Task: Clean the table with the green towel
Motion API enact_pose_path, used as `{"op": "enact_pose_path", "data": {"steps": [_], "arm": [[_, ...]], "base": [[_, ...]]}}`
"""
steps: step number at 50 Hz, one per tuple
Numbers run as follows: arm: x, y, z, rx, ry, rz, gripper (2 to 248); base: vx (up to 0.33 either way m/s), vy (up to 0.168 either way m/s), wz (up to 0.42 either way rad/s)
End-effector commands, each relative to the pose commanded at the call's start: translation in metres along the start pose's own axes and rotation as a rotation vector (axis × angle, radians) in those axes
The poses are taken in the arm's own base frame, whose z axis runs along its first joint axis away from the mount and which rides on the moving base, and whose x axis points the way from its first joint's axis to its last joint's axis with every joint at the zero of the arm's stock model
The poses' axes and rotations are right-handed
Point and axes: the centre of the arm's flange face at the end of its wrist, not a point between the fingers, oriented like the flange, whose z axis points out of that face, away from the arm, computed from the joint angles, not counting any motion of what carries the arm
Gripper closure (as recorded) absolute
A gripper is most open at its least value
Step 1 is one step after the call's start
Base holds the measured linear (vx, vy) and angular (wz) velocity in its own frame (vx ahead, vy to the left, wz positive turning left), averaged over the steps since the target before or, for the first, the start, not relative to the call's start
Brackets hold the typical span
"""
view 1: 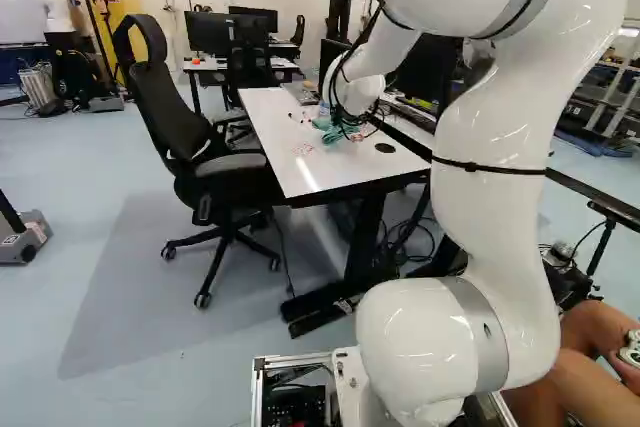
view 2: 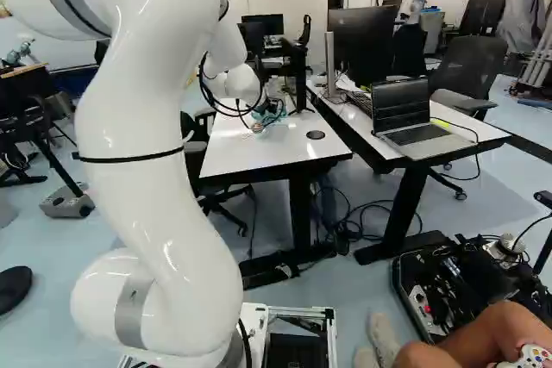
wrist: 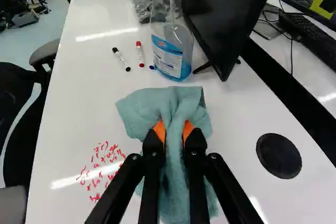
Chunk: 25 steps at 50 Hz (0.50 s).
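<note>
In the left base view my gripper is low over the white table, partly hidden by cables and the wrist. Seen from the wrist, the gripper pinches the green towel between its orange pads, and the cloth bunches there. Ahead of the fingers the towel fans out on the tabletop, and more of it hangs between and beneath them. Red marker writing shows on the table beside the gripper, apart from the towel.
Ahead of the towel stand a spray bottle with blue liquid and a monitor. Two markers lie near the bottle. A round black cap is set in the tabletop. An office chair stands alongside the table.
</note>
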Motion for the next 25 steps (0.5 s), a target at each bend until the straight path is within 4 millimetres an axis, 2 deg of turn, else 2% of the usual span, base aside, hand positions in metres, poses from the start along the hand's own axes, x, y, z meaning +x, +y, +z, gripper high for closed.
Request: {"op": "enact_pose_path", "data": {"steps": [16, 25], "arm": [[0.006, -0.014, 0.007, 0.018, 0.019, -0.014, 195], [0.001, -0.015, 0.013, 0.019, 0.008, -0.015, 195]], "base": [[0.0, 0.0, 0.0], [0.0, 0.0, 0.0]]}}
